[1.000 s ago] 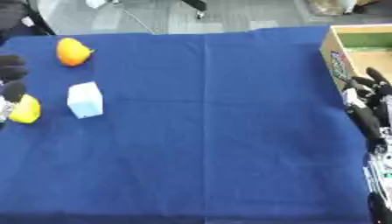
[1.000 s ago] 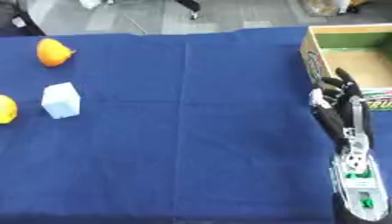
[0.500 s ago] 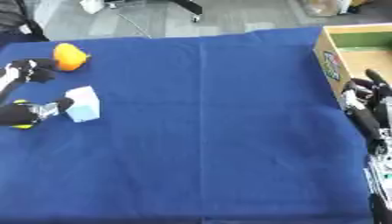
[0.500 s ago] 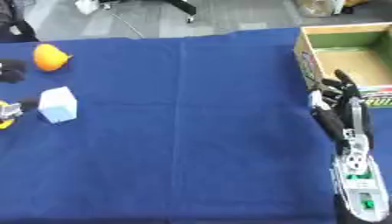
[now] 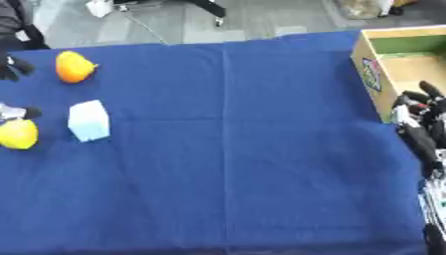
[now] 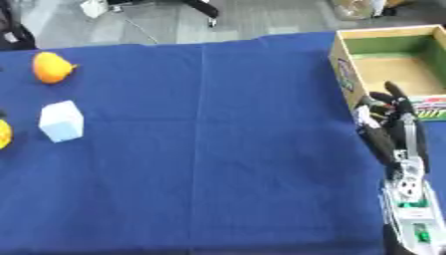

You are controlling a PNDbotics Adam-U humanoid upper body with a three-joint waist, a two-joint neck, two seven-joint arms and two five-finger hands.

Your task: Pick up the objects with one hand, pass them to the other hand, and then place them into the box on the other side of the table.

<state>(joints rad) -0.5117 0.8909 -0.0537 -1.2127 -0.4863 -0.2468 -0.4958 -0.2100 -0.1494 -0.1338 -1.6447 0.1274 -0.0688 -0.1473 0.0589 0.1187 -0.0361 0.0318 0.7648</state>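
- Left eye view: left hand (image 5: 12,112), at the frame's left edge, hovers open above the yellow fruit (image 5: 18,134).
- Right hand (image 6: 390,124) rests released beside the box (image 6: 348,69), right.
- Risk: the round fruit may roll off the edge.

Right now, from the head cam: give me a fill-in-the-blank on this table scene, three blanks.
1. The white cube lies in front of the orange fruit and right of the ____ fruit.
2. The cardboard box stands at the table's ____ edge.
3. The cloth covering the table is ____.

Missing words: yellow; right; blue
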